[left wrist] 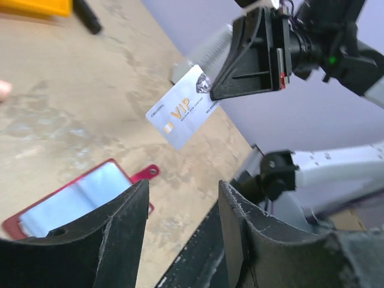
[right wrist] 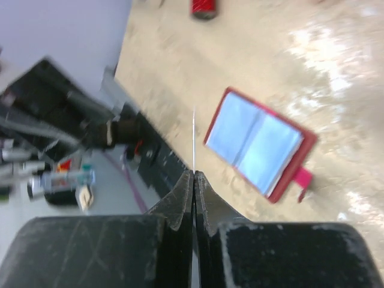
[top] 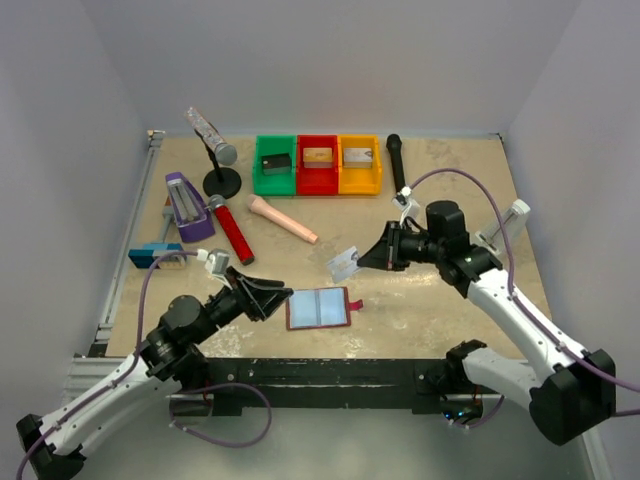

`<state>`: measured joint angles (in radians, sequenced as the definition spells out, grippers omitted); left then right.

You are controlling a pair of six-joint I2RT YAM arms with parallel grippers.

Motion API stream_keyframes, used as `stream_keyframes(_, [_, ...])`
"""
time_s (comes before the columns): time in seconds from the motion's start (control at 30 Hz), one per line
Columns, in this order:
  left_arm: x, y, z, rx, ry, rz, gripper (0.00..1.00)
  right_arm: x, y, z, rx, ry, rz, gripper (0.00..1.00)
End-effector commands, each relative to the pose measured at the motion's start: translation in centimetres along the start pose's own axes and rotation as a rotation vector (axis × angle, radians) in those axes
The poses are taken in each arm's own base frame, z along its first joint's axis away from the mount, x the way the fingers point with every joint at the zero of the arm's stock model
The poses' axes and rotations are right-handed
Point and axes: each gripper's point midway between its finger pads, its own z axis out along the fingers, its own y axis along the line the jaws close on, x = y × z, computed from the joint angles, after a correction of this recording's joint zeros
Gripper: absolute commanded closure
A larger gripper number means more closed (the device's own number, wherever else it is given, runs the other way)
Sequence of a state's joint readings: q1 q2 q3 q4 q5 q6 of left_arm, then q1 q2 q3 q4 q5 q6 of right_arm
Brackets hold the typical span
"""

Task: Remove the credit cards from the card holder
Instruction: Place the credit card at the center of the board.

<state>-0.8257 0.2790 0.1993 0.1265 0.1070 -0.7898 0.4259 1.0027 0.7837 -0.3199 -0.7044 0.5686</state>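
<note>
Right gripper clamped on silver VIP card, held aloft. Left gripper half open, empty; open card holder lies just ahead of it.

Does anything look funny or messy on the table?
Nothing looks spilled or broken. One odd thing: a card hangs tilted in the air, pinched by the right gripper, instead of sitting in the holder, which lies open and flat.

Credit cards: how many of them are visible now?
1: a silver card pinched in the right claw, near the open card holder. More may be hidden in its pockets.
</note>
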Motion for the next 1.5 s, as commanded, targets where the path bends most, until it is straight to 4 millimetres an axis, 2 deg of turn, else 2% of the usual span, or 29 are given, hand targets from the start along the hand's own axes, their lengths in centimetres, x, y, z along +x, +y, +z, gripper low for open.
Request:
stream_keyframes(0.0, [-0.9,5.1,-1.5,-0.274,-0.084,-0.031,0.47,-5.6,-4.5,2.0,0.178,-0.209,0.122,1.00])
stream_keyframes(0.23, [-0.1,6.5,-2.1,-0.347,-0.063,-0.041,0.49,-10.4,-10.8,6.1,0.322,-0.262,0.279,1.00])
stream_keyframes(0.4, [0.3,7.3,-2.3,-0.364,-0.082,-0.071,0.50,-12.1,-14.3,8.5,0.402,-0.296,0.379,1.00])
stream_keyframes(0.53, [0.4,7.7,-2.4,-0.380,-0.085,-0.067,0.50,-12.6,-16.0,10.0,0.433,-0.279,0.418,1.00])
stream_keyframes(0.77, [0.4,8.0,-2.4,-0.391,-0.093,-0.061,0.50,-12.4,-17.9,11.4,0.474,-0.252,0.463,1.00])
stream_keyframes(1.1, [1.2,8.6,-2.1,-0.400,-0.071,-0.070,0.50,-10.6,-19.2,12.3,0.501,-0.180,0.483,1.00])
stream_keyframes(1.23, [1.3,8.7,-2.1,-0.403,-0.067,-0.067,0.50,-10.2,-19.4,12.4,0.503,-0.159,0.485,0.91])
stream_keyframes(1.37, [1.4,8.7,-2.1,-0.405,-0.064,-0.066,0.50,-10.3,-19.3,12.4,0.503,-0.154,0.488,0.77])
stream_keyframes(1.47, [1.4,8.8,-2.1,-0.408,-0.063,-0.066,0.50,-10.3,-19.2,12.3,0.505,-0.155,0.484,0.71])
